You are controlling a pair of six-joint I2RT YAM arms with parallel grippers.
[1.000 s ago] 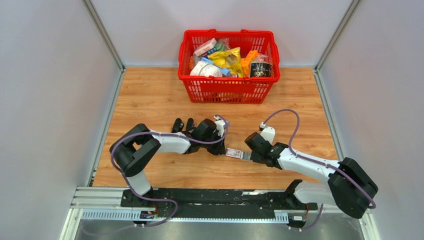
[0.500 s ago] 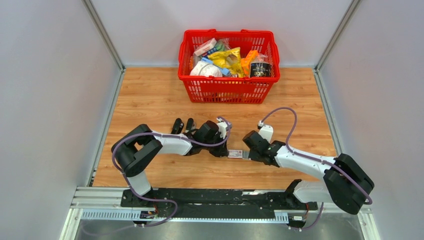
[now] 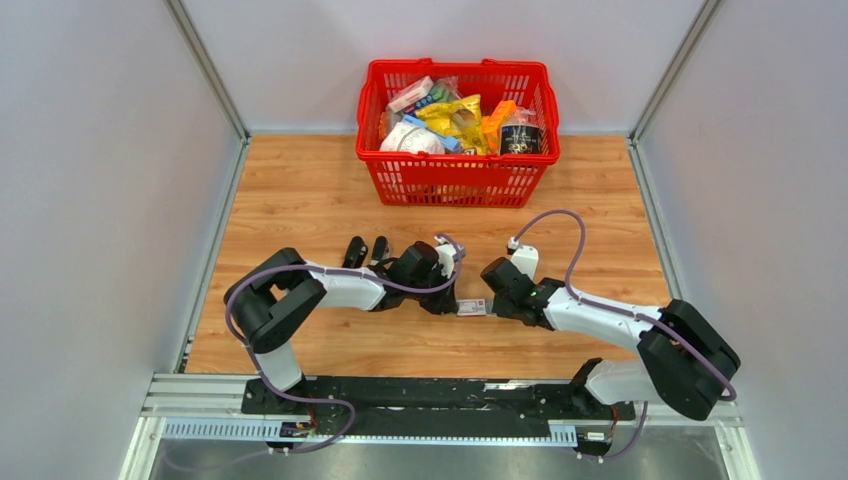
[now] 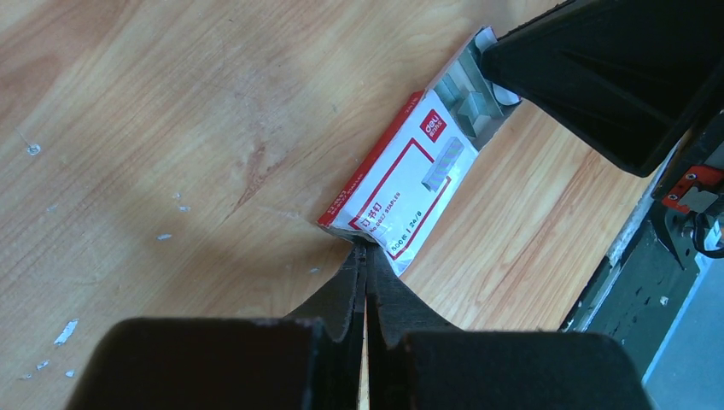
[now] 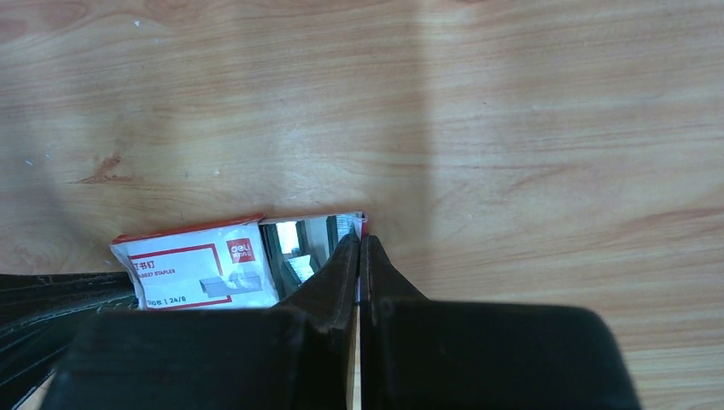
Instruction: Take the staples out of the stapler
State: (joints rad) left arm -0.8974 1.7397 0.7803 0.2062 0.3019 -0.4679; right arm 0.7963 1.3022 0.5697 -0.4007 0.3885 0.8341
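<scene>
From above, my left fingers (image 3: pixel 447 300) and right fingers (image 3: pixel 493 301) meet tip to tip over a small box (image 3: pixel 471 307) lying flat on the surface (image 3: pixel 300 190), one at each end of it. I judge that is so neither push can slide it away. I cannot pick out the stapler for certain here; some dark shapes beyond my left arm might be it. Through my left wrist, the left fingers (image 4: pixel 354 275) are pressed together with nothing between them, and their tips touch the box's (image 4: pixel 401 184) near edge, bracing it. At the far end from those tips the box stands open. The staples (image 4: pixel 465 107) show there as a grey block inside, with a right finger right against that opening. Through my right wrist, the right fingers (image 5: pixel 345 266) are likewise closed flat on each other, holding nothing I can see. Their tips are at the open mouth, where silvery metal glints just left of them. The printed part of the box (image 5: pixel 192 273) runs off further left. It looks to me as if the strip is being nudged home into the box, which would make the unloading nearly done.
</scene>
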